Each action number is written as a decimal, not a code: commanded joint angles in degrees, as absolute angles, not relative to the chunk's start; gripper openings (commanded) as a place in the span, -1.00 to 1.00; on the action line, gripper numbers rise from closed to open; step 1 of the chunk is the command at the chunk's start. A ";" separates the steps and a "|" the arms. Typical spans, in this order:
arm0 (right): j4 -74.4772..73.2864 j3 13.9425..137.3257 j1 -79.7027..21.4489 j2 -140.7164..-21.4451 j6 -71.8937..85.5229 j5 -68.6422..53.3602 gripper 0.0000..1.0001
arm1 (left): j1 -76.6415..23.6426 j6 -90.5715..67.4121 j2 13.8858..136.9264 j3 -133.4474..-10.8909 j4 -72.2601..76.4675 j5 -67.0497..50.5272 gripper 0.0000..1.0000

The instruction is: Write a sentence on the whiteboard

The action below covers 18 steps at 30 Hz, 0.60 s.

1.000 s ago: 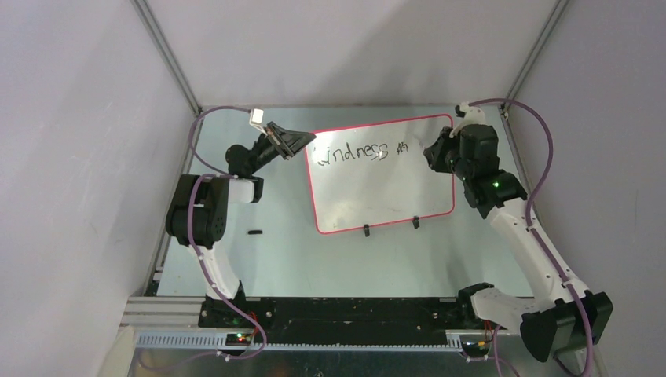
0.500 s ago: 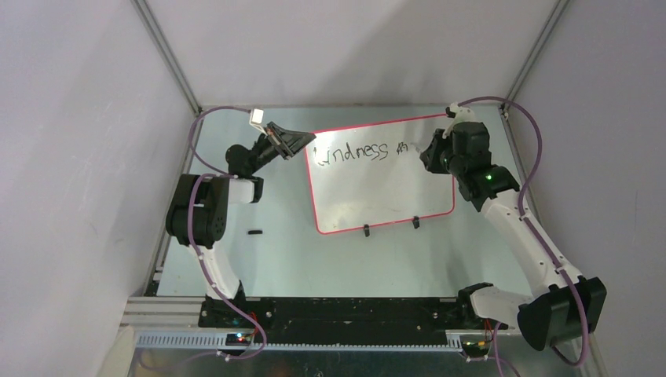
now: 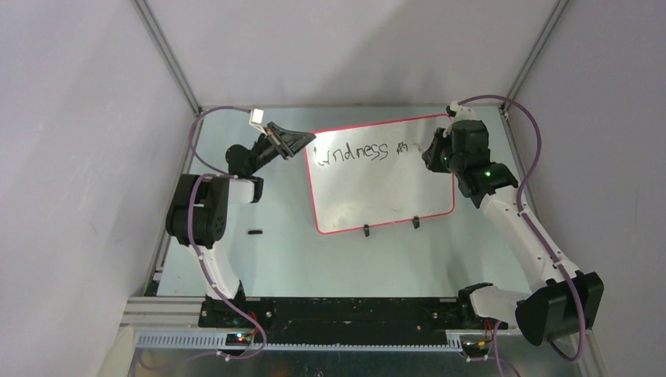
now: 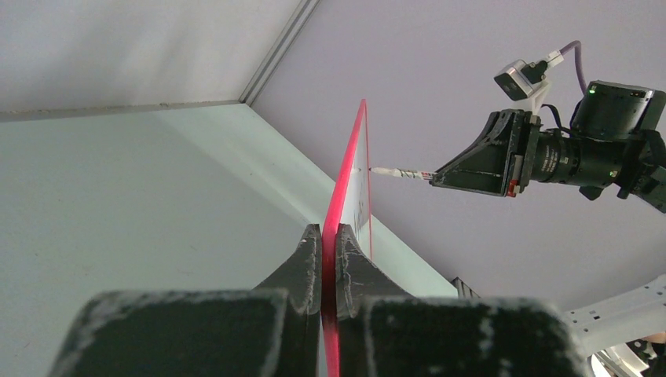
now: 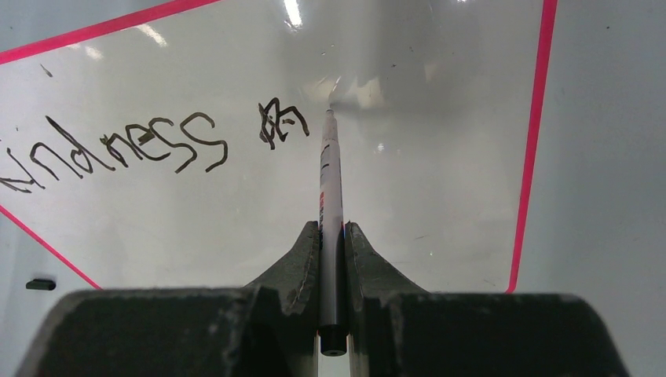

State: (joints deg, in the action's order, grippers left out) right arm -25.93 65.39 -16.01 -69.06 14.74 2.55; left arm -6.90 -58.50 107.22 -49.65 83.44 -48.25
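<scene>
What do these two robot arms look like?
The left arm and right arm mix white links with black joints; a purple cable loops along each. A green light glows on the right. The left gripper and right gripper have dark wedge-shaped fingers.

2 arms. Left arm (image 3: 206, 216) folded back; left gripper (image 4: 329, 236) pinched tight on the whiteboard (image 4: 346, 174) rim. Right arm (image 3: 522, 232) stretched forward; right gripper (image 5: 331, 232) closed around a marker (image 5: 331, 181), aimed at the board's face.
</scene>
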 commanded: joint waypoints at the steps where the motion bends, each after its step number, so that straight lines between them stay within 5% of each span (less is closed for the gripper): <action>1: -25.58 68.14 -15.82 -69.11 14.08 3.68 -1.00 | -6.48 -55.28 107.19 -51.33 84.88 -49.92 -1.00; 18: -25.02 68.12 -15.41 -69.61 14.65 5.45 -1.00 | -6.50 -55.19 106.92 -51.08 84.95 -49.92 -1.00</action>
